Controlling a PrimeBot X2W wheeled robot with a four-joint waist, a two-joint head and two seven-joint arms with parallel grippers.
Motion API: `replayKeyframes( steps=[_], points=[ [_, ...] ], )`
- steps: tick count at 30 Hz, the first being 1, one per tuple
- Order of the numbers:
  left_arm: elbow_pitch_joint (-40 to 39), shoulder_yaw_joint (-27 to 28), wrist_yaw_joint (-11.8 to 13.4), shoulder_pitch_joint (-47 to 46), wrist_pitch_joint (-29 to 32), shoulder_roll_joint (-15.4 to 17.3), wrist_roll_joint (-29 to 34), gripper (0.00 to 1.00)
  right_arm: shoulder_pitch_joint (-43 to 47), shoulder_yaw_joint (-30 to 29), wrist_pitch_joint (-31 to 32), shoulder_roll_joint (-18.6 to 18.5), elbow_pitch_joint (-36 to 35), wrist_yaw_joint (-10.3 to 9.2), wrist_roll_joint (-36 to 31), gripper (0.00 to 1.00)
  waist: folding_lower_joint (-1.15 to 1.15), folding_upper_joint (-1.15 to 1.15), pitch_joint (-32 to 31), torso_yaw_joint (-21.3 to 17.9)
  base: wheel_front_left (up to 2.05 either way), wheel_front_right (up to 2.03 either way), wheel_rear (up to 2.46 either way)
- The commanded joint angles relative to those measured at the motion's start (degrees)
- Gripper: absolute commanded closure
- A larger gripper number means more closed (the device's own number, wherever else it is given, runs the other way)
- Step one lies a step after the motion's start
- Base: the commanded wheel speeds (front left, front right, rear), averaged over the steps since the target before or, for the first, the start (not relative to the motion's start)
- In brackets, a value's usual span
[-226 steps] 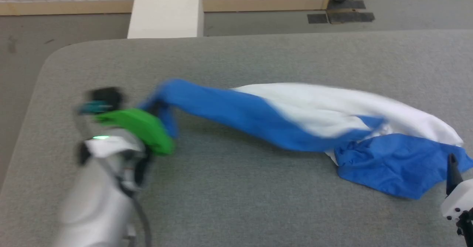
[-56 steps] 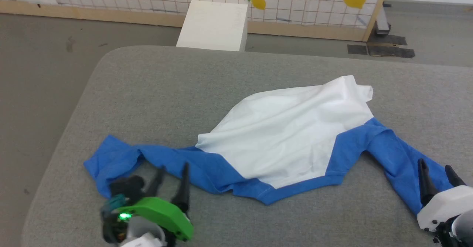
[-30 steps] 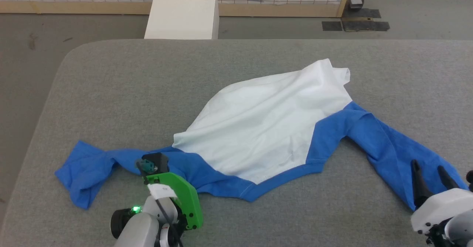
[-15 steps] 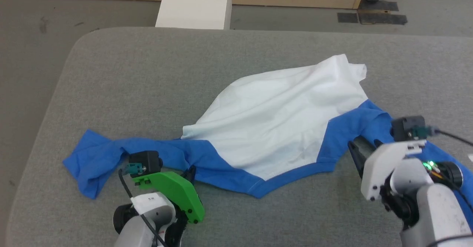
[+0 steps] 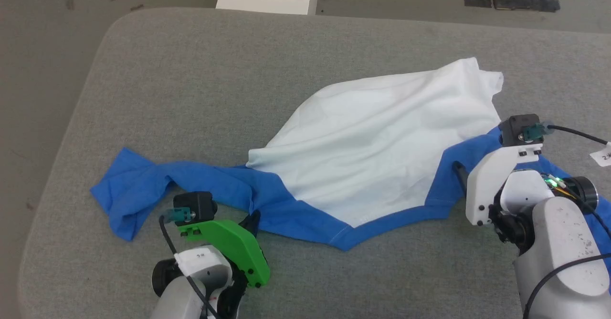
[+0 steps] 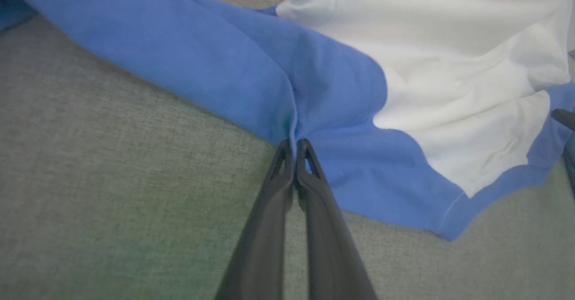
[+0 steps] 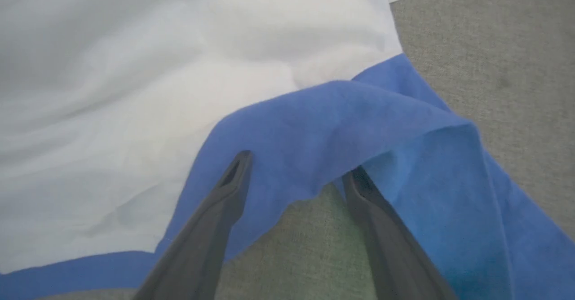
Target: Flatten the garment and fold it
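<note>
Pinching side: your left gripper (image 6: 294,143) is clamped tight on the blue cloth of the garment (image 5: 372,137), right where the left sleeve (image 5: 143,192) runs into the shoulder. The fabric puckers into the tips, so that reads as a real hold.
Open side: your right gripper (image 7: 298,163) has its jaws spread wide, straddling a raised fold of blue at the other shoulder, nothing held yet.
Garment: it's lying on the grey table (image 5: 191,70), with the neckline (image 5: 344,242) pointing at the near edge. The white body fans toward the far right corner, and the left sleeve trails toward the left edge with its end bunched up.
Why like this: my guess is that matching shoulder grabs let you lift and pull the whole thing taut, so it lands flat.
Stage: flattening, I'd say. The body is wrinkled and skewed, and folding isn't begun.
Next: you'd probably want the right jaws closed on that fold before any lift.
Watch out: it's soft knit, so a thin pinch could slip or catch only the top layer.
</note>
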Motion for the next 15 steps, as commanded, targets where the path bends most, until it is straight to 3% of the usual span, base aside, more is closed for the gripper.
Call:
replayKeyframes(
  steps=[1,2,3,9,15],
  points=[
    [0.11,-0.04,-0.31,-0.72,-0.52,0.03,-0.59,1.0,-1.11,0.08,-0.43,-0.02,0.68,-0.09,-0.03,0.64,0.0,0.0,0.33,0.24,0.0,0.0,0.0],
    [0.2,-0.07,-0.34,-0.74,-0.56,0.04,-0.62,1.0,-1.32,0.36,-0.85,-0.02,0.9,-0.09,-0.07,0.85,0.0,0.0,0.32,0.24,0.0,0.0,0.0],
    [0.34,-0.13,-0.37,-0.74,-0.6,0.04,-0.68,1.0,-1.49,0.5,-1.26,-0.02,1.26,-0.09,-0.02,1.0,0.0,0.0,0.23,0.24,0.0,0.0,0.0],
    [0.48,-0.23,-0.47,-0.46,-1.41,0.02,-0.93,1.0,-1.49,1.3,-2.8,-0.02,1.08,-0.09,1.41,1.0,0.0,0.0,-1.22,-0.34,0.0,0.0,0.0],
    [-1.9,1.27,-2.47,-1.69,-4.83,-0.18,-3.68,1.0,-2.13,1.56,-3.89,-0.02,-2.5,-0.09,6.88,1.0,0.0,0.0,-3.61,-1.75,0.0,0.0,0.0]
  ],
)
